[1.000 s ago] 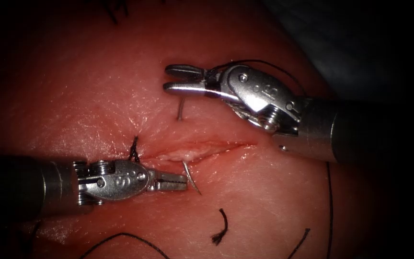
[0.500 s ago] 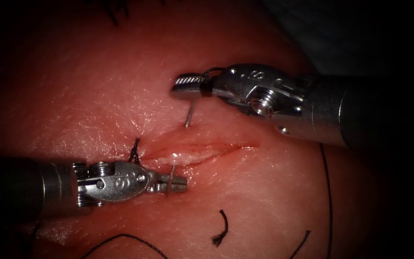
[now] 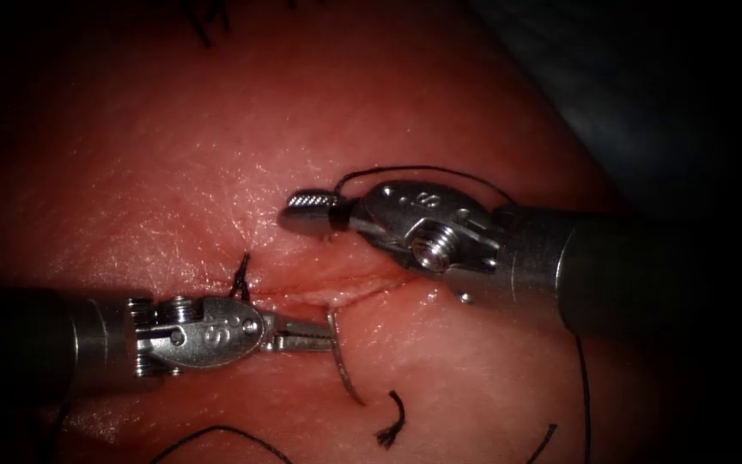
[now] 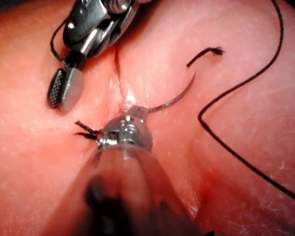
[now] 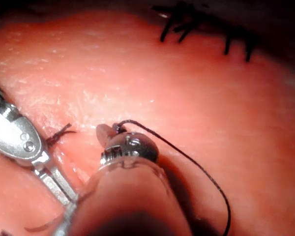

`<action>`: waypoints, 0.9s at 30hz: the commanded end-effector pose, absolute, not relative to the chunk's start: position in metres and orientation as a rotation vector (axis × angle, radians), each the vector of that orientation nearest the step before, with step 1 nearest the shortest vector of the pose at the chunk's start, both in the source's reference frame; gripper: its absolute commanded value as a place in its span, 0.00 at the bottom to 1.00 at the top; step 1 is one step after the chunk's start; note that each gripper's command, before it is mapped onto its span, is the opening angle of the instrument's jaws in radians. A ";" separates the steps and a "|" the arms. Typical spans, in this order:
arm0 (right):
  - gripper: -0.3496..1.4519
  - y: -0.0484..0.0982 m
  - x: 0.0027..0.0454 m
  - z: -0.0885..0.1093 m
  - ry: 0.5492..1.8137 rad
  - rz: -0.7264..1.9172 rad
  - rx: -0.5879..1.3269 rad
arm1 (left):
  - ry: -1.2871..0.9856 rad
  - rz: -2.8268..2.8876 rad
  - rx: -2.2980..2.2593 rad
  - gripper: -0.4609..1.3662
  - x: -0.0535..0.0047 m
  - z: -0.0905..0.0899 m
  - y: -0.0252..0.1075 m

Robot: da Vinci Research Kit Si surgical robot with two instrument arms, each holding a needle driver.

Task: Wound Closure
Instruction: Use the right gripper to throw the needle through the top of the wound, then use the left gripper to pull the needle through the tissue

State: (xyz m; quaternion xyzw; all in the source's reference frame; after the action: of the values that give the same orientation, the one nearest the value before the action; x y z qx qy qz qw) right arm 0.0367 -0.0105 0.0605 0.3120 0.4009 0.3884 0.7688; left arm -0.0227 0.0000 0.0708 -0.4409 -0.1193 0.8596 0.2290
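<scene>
The curved needle (image 3: 345,369) passes under the cut (image 3: 362,288) in the tissue (image 3: 173,172). Its pointed half stands out of the near edge and curves down toward the picture's front. My left tool's jaws (image 3: 313,341) are shut beside the needle close to where it comes out, as the left wrist view shows (image 4: 136,113), with the needle (image 4: 174,101) arching away. My right tool's jaws (image 3: 307,211) lie flat on the far edge, shut on the needle's hidden tail end, where the black thread (image 3: 405,169) starts. The right wrist view shows them (image 5: 104,132) pressed on the tissue.
A finished stitch with a knot (image 3: 240,273) sits at the cut's left end. A loose cut thread end (image 3: 392,417) lies near the needle's point. Long thread (image 3: 586,395) runs down the right; more loops at the front (image 3: 216,425). Older stitches (image 5: 206,27) lie farther off.
The right tool came down onto the far edge and rotated, driving the needle through. Much more of the needle now stands out of the near edge at the left tool, which barely moved.
</scene>
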 end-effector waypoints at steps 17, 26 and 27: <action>0.45 -0.007 0.0346 0.060 1.077 0.986 0.636 | -0.324 2.405 -1.242 0.09 -0.0218 0.070 0.001; 0.85 -0.004 0.0330 0.061 1.211 0.762 0.431 | -0.305 2.433 -1.322 0.35 -0.0216 0.069 0.001; 0.89 -0.004 0.0328 0.061 1.232 0.771 0.410 | -0.308 2.438 -1.330 0.35 -0.0216 0.068 0.001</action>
State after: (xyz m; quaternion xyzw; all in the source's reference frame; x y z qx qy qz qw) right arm 0.0327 -0.0034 0.0606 0.1737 0.5677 0.3514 0.7239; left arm -0.0217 0.0009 0.0683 -0.4691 -0.1092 0.8597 0.1698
